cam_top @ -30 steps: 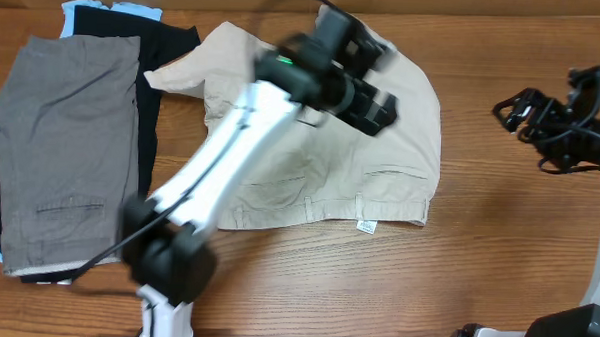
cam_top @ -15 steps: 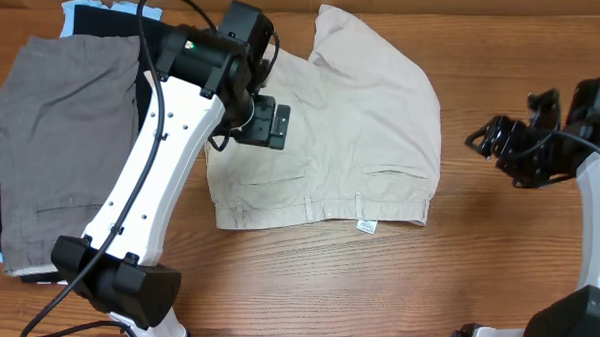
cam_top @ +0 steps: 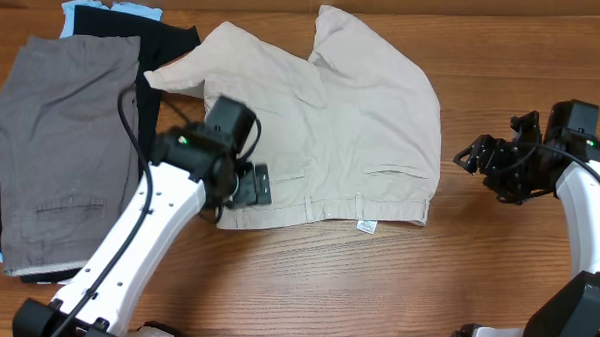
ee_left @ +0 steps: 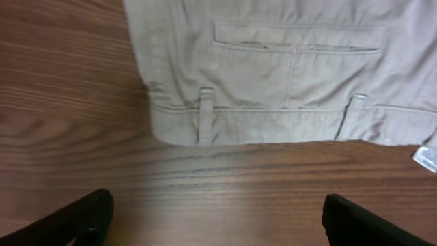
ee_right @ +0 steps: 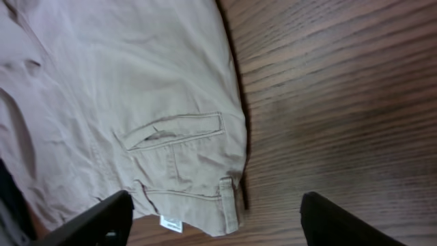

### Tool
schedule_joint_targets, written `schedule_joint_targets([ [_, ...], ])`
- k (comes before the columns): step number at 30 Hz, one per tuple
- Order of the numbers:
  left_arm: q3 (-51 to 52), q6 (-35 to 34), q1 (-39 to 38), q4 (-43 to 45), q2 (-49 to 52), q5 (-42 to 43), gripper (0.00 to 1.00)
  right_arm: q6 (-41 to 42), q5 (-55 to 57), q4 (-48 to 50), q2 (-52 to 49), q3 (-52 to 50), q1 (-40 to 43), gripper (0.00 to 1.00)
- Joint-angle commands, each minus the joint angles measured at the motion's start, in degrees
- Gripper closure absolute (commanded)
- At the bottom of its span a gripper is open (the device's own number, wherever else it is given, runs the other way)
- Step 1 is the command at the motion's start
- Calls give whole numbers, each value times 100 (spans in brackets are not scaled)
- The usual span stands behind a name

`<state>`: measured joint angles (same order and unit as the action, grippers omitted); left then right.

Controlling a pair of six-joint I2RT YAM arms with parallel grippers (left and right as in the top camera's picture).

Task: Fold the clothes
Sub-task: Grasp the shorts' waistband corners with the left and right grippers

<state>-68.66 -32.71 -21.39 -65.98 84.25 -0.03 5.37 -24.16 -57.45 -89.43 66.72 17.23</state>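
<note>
Wooden table (cam_top: 496, 285) carries rumpled beige khaki shorts (cam_top: 361, 141) spread flat at centre, waistband, belt loops and welt pockets toward the robot. At far left, grey shorts (cam_top: 66, 130) top a stack that hides most of a black piece (cam_top: 169, 39) and a light-blue piece (cam_top: 86, 6). The left gripper (ee_left: 218, 215) hovers by the waistband's left corner and the right gripper (ee_right: 212, 219) beside the shorts' right edge, both spread wide and holding nothing.

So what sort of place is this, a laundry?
Probably a robotics lab bench, not a laundry: a robot's left arm and right arm reach over a wooden table, where beige shorts lie spread beside a stack of garments.
</note>
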Motion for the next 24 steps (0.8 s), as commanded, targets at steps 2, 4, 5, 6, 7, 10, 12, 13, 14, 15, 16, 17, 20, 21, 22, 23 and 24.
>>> schedule_joint_targets([
  [2, 946, -798, -50, 533, -68, 289, 0, 151, 407, 107, 2, -76, -457, 24],
  [4, 1255, -1008, -48, 776, -68, 146, 0, 361, 820, 142, 4, -76, -713, 24],
  [5, 1401, -1121, -48, 887, -68, 44, 0, 422, 1012, 149, 2, -76, -844, 23],
  [6, 1528, -1182, -48, 994, -68, -46, 0, 492, 1163, 149, 2, -76, -949, 23],
  [7, 1657, -1239, -39, 1104, -68, -162, 0, 546, 1303, 151, 2, -76, -1049, 23],
  [10, 1954, -1226, -26, 1434, -68, -597, 0, 584, 1451, 168, 2, -76, -1226, 22],
  [12, 2127, -872, -28, 1792, -63, -831, 0, 584, 1451, 168, 2, -79, -1246, 22],
  [13, 2210, -664, -28, 1998, -57, -859, 0, 584, 1449, 173, -2, -90, -1246, 22],
  [14, 2302, -404, -26, 2247, -55, -850, 0, 586, 1445, 190, -2, -109, -1246, 22],
  [15, 2439, -37, -28, 2555, -39, -850, 0, 581, 1421, 221, -2, -153, -1246, 22],
  [16, 2542, 151, -26, 2745, -26, -859, 0, 581, 1377, 249, -2, -203, -1246, 22],
  [17, 2640, 315, -26, 2922, -2, -905, 0, 581, 1333, 280, -2, -267, -1246, 22],
  [20, 2914, 638, -26, 3410, 87, -957, 0, 579, 1252, 402, -2, -461, -1246, 22],
  [21, 2990, 767, -26, 3595, 144, -960, 0, 579, 1178, 496, -2, -564, -1246, 22],
  [22, 3001, 835, -26, 3657, 177, -960, 0, 579, 1113, 542, -2, -605, -1246, 22],
  [23, 3001, 870, -26, 3705, 210, -964, 2, 579, 1032, 588, -2, -649, -1246, 22],
  [24, 2999, 920, -26, 3762, 234, -990, 7, 579, 955, 623, -2, -678, -1246, 23],
])
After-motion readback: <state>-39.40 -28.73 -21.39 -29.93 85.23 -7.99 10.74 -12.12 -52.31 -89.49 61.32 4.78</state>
